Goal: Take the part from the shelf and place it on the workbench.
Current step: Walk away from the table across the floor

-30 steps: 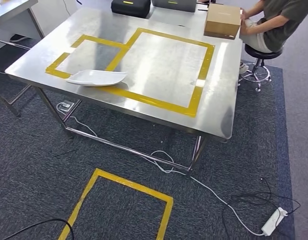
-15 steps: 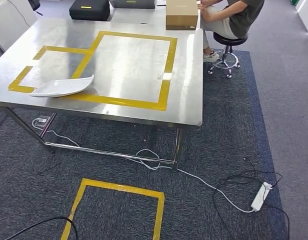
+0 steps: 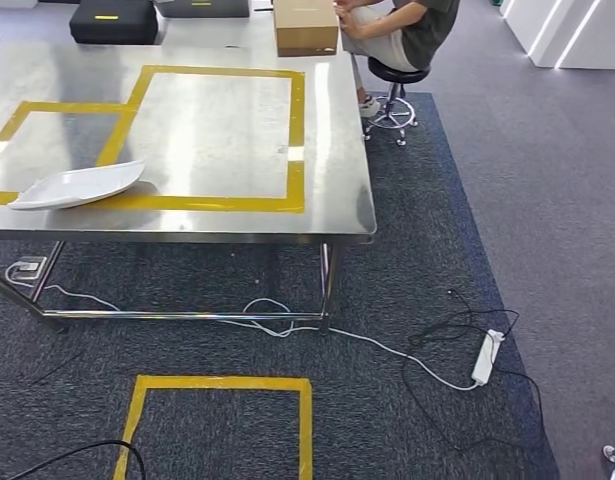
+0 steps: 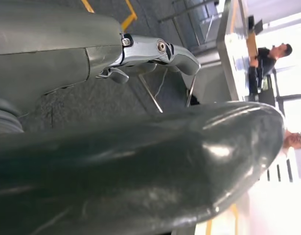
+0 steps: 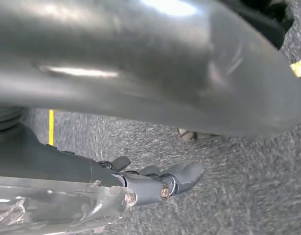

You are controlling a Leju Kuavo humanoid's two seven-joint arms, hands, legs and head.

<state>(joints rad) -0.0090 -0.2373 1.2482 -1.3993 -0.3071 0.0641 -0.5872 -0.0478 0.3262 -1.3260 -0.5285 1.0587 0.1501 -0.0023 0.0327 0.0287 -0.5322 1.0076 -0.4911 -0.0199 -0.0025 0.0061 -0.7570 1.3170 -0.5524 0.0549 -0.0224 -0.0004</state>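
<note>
A white curved part (image 3: 76,185) lies on the steel tabletop (image 3: 213,130), across the yellow tape outline (image 3: 213,203). The left hand (image 4: 152,51) and right hand (image 5: 156,181) hang over grey carpet, fingers loosely extended and holding nothing. A person (image 3: 398,30) sits to the right of the cardboard box (image 3: 305,25).

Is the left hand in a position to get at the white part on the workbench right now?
Probably not. The left hand hangs low over the carpet, holding nothing, while the white part lies up on the workbench, which stands well ahead across open floor.
</note>
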